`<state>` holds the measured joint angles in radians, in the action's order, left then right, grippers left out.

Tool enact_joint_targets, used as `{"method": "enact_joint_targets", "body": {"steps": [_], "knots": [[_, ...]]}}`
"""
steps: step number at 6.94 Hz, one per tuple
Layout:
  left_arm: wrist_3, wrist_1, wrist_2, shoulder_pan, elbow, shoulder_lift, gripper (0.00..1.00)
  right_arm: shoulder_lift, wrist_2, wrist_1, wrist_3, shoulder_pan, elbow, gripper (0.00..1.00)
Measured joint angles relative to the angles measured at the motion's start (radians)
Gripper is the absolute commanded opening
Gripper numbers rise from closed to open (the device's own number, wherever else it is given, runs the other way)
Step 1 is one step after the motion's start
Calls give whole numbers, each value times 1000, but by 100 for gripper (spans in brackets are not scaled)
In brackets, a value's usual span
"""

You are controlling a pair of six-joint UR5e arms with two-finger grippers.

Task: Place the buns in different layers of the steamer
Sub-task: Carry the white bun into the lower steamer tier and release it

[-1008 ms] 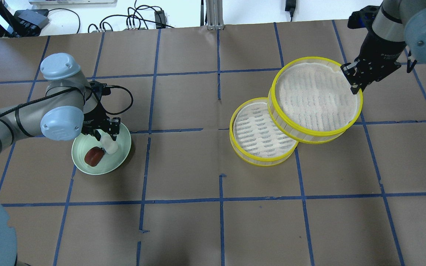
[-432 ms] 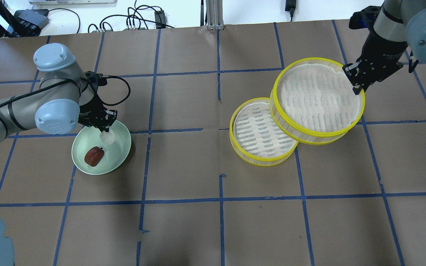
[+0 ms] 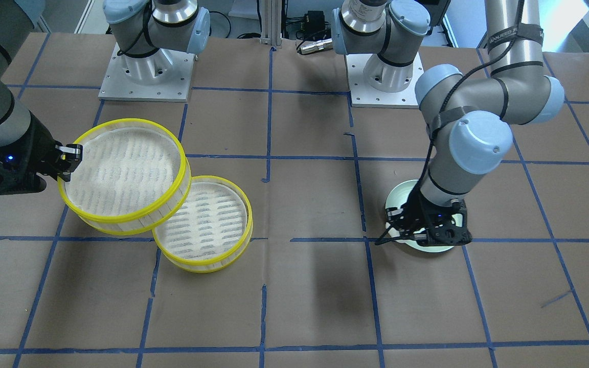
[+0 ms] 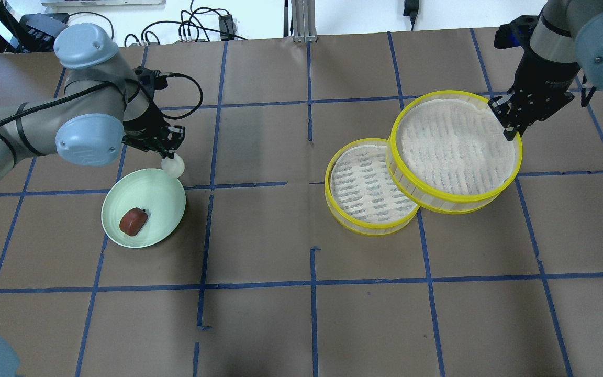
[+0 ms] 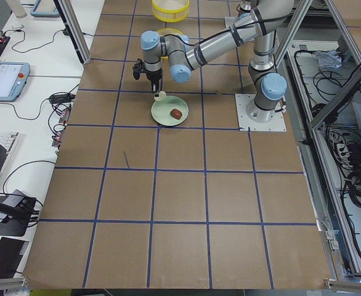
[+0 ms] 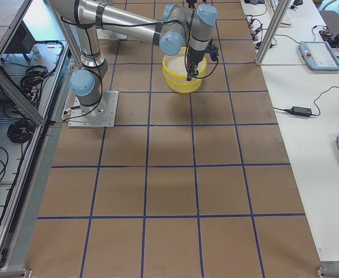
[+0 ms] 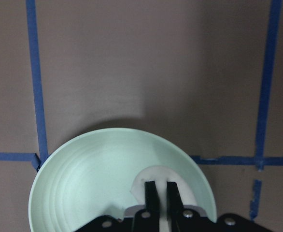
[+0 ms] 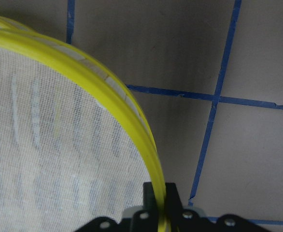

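My left gripper [image 4: 171, 156] is shut on the white bun [image 4: 174, 166] and holds it above the far right rim of the pale green plate [image 4: 151, 195]. In the left wrist view the fingers [image 7: 151, 195] pinch the white bun [image 7: 156, 176] over the plate [image 7: 93, 164]. The reddish-brown bun [image 4: 133, 221] lies on the plate. My right gripper [image 4: 508, 130] is shut on the yellow rim of the upper steamer layer [image 4: 456, 146] and holds it tilted, partly over the lower layer [image 4: 367, 183], which rests on the table. The rim [image 8: 132, 116] runs between the right fingers.
Brown paper with a blue tape grid covers the table. Cables and boxes lie beyond the far edge [image 4: 191, 29]. The two arm bases [image 3: 146, 71] stand at the robot's side. Both layers show bare floors.
My left gripper has lifted the white bun off the plate's floor and carried it toward the plate's far right rim. My right gripper has shifted the upper layer slightly to the right.
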<state>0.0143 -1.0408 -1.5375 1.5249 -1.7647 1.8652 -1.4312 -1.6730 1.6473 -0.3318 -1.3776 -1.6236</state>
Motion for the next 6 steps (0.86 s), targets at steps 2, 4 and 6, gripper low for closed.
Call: {"method": "enact_joint_targets", "body": {"steps": [2, 4, 6], "knots": [[268, 14, 121, 170, 50, 22, 19, -1, -12, -2, -9, 1, 0, 8], [507, 110, 209, 327, 101, 105, 21, -5, -14, -9, -11, 8, 0, 8], [635, 163, 217, 425, 126, 179, 94, -8, -14, -10, -12, 13, 0, 8]]}}
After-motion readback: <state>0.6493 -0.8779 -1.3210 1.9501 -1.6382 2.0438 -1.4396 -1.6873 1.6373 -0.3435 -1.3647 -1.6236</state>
